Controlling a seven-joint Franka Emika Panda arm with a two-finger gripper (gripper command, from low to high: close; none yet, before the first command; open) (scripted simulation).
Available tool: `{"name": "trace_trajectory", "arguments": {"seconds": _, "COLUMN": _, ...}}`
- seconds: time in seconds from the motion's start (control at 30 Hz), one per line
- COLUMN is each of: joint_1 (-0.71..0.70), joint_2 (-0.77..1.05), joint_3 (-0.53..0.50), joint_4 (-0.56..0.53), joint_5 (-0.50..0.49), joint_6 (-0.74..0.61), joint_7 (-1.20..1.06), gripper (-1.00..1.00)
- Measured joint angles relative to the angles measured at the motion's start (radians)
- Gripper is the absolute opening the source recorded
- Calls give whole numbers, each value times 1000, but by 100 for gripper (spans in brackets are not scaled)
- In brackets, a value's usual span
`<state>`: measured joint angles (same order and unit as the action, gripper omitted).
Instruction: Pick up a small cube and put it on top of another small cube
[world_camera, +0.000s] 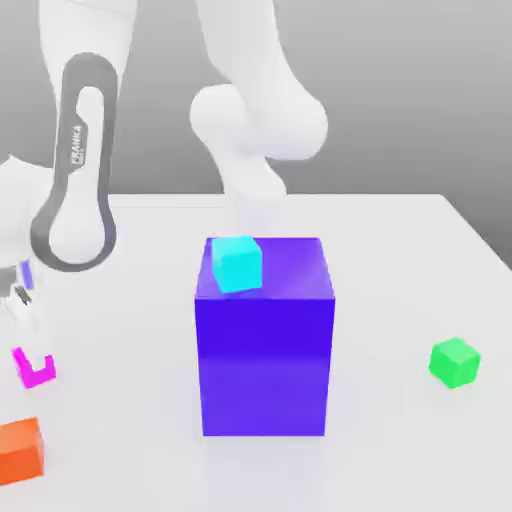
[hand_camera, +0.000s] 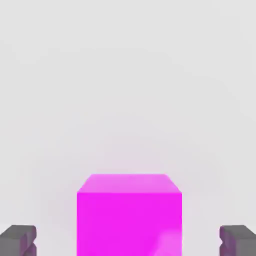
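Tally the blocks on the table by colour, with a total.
Magenta cube: 1
Green cube: 1
Cyan cube: 1
Orange cube: 1
Blue-purple block: 1
Total: 5

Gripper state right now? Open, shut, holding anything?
Gripper: open, holding nothing. Its fingers stand on either side of the magenta cube with a gap on each side.
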<state>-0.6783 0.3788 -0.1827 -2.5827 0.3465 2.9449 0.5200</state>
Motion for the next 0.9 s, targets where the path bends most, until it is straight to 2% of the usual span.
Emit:
{"name": "trace_trajectory", "arguments": {"seconds": 0.23, "joint_1": 0, "joint_2": -4, "joint_3": -1, "joint_4": -1, "joint_5": -6, "joint_6": -4, "joint_7": 5, "gripper": -100}}
{"name": "trace_trajectory", "arguments": {"seconds": 0.43, "joint_1": 88, "joint_2": -182, "joint_3": -113, "joint_4": -34, "joint_5": -176, "joint_6": -140, "joint_7": 128, "gripper": -100}}
{"name": "trace_trajectory", "arguments": {"seconds": 0.67, "joint_1": 303, "joint_2": -151, "joint_3": 85, "joint_4": 99, "joint_5": -259, "joint_6": -169, "joint_7": 116, "gripper": -100}}
{"name": "trace_trajectory", "arguments": {"seconds": 0.9, "joint_1": 494, "joint_2": -204, "joint_3": 262, "joint_4": 84, "joint_5": -297, "joint_6": -195, "joint_7": 151, "gripper": -100}}
